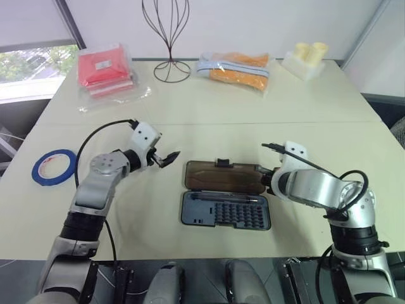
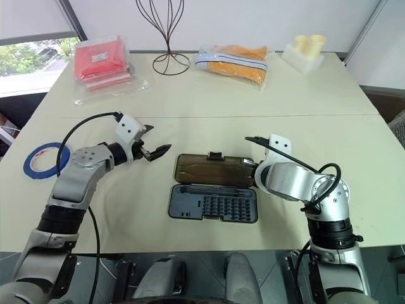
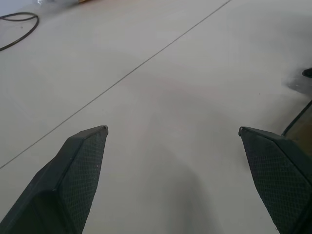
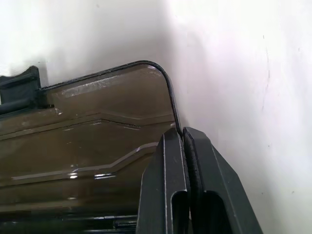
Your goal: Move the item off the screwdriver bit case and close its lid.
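Blue tape roll (image 1: 54, 167) is already off the case, at the table's far left edge. Bit case (image 1: 226, 211) lies open mid-table, long axis left-right, brown lid (image 1: 221, 177) flat on the far side. Right gripper (image 4: 183, 134), fingers pressed together, sits at the lid's right corner, so it's nearer. Left gripper (image 1: 166, 158) is spread wide, empty, just left of the lid.

Table (image 1: 209, 120) w/ case (image 1: 226, 201), tape (image 1: 54, 166), bags (image 1: 104, 68)
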`<control>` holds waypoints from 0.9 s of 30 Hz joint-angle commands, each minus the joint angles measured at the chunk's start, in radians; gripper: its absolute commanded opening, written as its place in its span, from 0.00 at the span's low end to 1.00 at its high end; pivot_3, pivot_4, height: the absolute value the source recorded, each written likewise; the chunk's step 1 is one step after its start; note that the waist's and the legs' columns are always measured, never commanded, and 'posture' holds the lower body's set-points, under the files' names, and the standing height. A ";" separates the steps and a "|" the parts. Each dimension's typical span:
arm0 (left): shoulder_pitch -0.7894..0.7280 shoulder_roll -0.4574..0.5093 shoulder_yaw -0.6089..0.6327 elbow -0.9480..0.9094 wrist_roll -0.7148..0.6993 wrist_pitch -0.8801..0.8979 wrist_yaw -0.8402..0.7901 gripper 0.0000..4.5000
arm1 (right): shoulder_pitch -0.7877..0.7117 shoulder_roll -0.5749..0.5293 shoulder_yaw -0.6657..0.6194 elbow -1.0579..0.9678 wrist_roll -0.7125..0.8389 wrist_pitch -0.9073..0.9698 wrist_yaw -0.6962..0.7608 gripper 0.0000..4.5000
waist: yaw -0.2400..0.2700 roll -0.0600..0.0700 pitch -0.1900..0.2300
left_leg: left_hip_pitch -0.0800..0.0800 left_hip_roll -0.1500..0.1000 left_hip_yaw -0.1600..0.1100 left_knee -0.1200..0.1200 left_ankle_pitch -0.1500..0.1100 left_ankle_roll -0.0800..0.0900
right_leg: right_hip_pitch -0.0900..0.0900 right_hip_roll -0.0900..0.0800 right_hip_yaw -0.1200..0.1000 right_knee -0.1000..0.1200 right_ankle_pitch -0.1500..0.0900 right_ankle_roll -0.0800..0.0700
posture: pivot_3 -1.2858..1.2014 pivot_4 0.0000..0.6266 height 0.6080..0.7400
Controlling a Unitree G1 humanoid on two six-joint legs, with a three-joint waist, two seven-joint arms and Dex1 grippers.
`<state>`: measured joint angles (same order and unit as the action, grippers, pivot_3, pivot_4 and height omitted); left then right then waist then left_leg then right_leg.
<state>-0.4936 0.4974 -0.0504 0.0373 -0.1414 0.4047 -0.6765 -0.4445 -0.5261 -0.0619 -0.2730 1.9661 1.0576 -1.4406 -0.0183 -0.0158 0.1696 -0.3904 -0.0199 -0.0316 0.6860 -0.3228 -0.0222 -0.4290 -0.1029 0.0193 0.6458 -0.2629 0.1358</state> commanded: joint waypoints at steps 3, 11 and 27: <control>-0.019 0.000 0.007 -0.014 -0.001 -0.024 -0.001 1.00 | -0.006 -0.092 -0.028 0.005 0.006 0.047 0.112 0.06 | 0.001 0.000 0.000 | 0.000 0.000 0.000 0.000 0.000 0.000 | 0.000 0.000 0.000 0.000 0.000 0.000 | 0.52 0.24 1.00; -0.022 0.000 0.006 -0.012 -0.001 -0.026 -0.001 1.00 | -0.019 -0.180 0.006 0.041 0.006 0.086 0.237 0.89 | -0.001 0.000 0.000 | 0.000 0.000 0.000 0.000 0.000 0.000 | 0.000 0.000 0.000 0.000 0.000 0.000 | 0.52 0.24 1.00; 0.085 0.052 0.046 -0.250 -0.273 0.098 -0.234 1.00 | -0.399 -0.419 0.119 0.119 -0.093 0.199 0.671 0.99 | 0.003 0.001 0.001 | -0.001 0.001 -0.001 -0.001 0.000 0.001 | 0.000 0.000 0.000 -0.004 0.000 0.000 | 0.52 0.24 1.00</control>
<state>-0.4153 0.5221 -0.0239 -0.1366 -0.3504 0.4807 -0.8526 -0.8269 -0.9329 0.0587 -0.1250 1.9228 1.2582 -0.8273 -0.0156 -0.0150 0.1702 -0.3915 -0.0188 -0.0321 0.6848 -0.3232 -0.0216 -0.4293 -0.1025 0.0186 0.6405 -0.2630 0.1355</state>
